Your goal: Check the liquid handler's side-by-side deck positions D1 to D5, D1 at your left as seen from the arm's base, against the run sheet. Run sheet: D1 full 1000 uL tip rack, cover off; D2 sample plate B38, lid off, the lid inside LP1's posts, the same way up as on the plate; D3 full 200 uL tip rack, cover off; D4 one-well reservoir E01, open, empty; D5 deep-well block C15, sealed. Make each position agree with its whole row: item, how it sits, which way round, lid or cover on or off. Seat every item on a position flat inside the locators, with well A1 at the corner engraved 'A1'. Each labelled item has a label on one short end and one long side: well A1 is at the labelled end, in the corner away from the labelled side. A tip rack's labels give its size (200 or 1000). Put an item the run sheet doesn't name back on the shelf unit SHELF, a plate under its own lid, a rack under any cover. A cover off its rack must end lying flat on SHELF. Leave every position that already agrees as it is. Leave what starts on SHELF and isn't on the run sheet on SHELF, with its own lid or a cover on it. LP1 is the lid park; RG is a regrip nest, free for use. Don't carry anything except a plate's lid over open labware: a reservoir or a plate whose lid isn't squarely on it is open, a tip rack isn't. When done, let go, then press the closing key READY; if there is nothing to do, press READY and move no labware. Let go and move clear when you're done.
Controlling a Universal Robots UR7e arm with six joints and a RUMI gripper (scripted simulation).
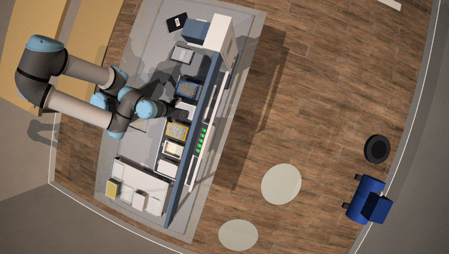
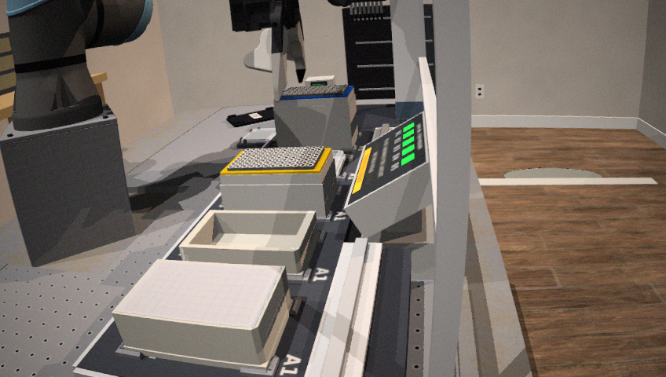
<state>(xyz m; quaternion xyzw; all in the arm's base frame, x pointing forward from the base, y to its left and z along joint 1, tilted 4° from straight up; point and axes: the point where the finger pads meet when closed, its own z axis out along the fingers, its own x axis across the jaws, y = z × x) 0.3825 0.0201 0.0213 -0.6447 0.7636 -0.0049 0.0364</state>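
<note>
Open wide and holding nothing, the gripper (image 2: 289,60) hangs over the sample plate (image 1: 186,109), wedged low in the row between the taller blue-rimmed tip rack (image 1: 187,88) and yellow-rimmed tip rack (image 1: 177,130), the deck's blue back rail (image 1: 201,103) just beyond.

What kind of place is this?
Most likely a lab automation bench: a liquid handler deck holds tip racks, an open reservoir and a sealed deep-well block, beside a control panel.
</note>
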